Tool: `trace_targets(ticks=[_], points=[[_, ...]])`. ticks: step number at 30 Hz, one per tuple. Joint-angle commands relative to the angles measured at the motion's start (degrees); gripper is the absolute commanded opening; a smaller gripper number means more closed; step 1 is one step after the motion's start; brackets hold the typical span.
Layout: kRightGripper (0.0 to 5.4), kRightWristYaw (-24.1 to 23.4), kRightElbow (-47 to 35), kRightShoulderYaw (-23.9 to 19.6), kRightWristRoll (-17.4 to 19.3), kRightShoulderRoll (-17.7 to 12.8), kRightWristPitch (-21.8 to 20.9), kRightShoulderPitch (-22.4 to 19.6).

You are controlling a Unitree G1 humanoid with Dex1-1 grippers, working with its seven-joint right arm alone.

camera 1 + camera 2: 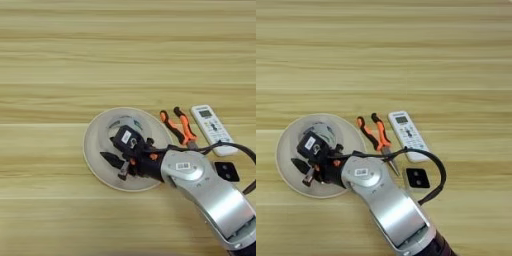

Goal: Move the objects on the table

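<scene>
The black two-fingered gripper (119, 166) hovers over a round pale disc (95, 150) on the light wood table (125, 50), above the clear glass cup (122, 122); whether its fingers grip anything cannot be told. Just right lie orange-and-black needle-nose pliers (179, 127), then the slim white remote (214, 129). A careless sweep could tip the glass or drag the pliers.

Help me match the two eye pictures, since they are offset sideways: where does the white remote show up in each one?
Left eye view: the white remote lies right of centre, near the right edge, just right of the pliers.
Right eye view: the white remote lies a little right of centre, again just right of the pliers.
Shared landmark: the small black square on the table, just below the remote's near end in both views.
</scene>
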Motion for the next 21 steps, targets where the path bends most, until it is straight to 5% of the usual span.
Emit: trace_targets(ticks=[1, 21], points=[[1.51, -1.3, -1.8, -1.6, -0.4, 0.6, -3.4, -2.7], [3.74, -1.5, -2.9, -2.5, -0.4, 1.0, -3.0, -3.2]])
